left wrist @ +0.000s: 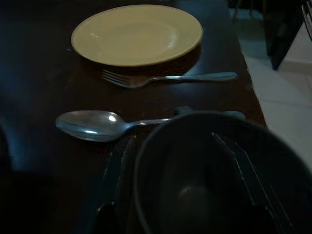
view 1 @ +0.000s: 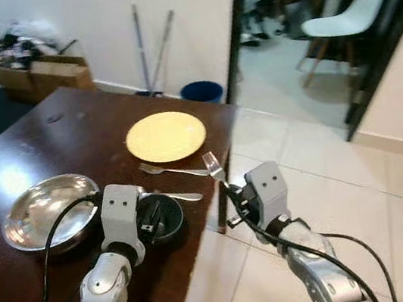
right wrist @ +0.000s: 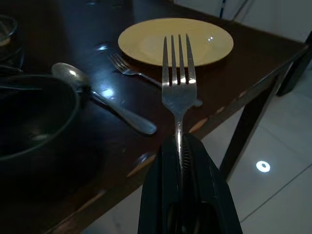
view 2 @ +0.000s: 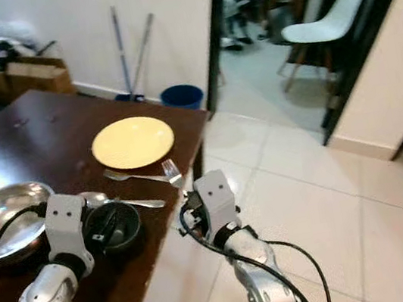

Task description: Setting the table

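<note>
Big dark wooden table (view 1: pixel 49 156) runs from the left to its right edge, and one of each large piece is on it: one steel bowl (view 1: pixel 46 212) at the near left, one yellow plate (view 1: pixel 165 136) farther off near the right edge, one small dark bowl (view 1: pixel 162 217) at the near edge. The left gripper (view 1: pixel 150 220) is at that dark bowl, fingers seemingly over its rim, though whether they are clamped I cannot tell; the bowl looks rigid and light, and the rim is the natural hold. Cutlery next: two forks, one spoon. One fork (view 1: pixel 174 171) lies flat just near of the plate, the spoon (left wrist: pixel 105 124) lies between that fork and the dark bowl. The second fork (right wrist: pixel 178 83) is roughly level in the right gripper (right wrist: pixel 181 168), pinched tight by its handle, tines pointing forward, hanging off the table's right edge over the tiled floor (view 1: pixel 329 184). Stiff, thin, light polished metal, so likely slippery and apt to swivel in a narrow pinch; a grip lower on the handle, where it is now, leaves the tines free for laying down beside the plate.
</note>
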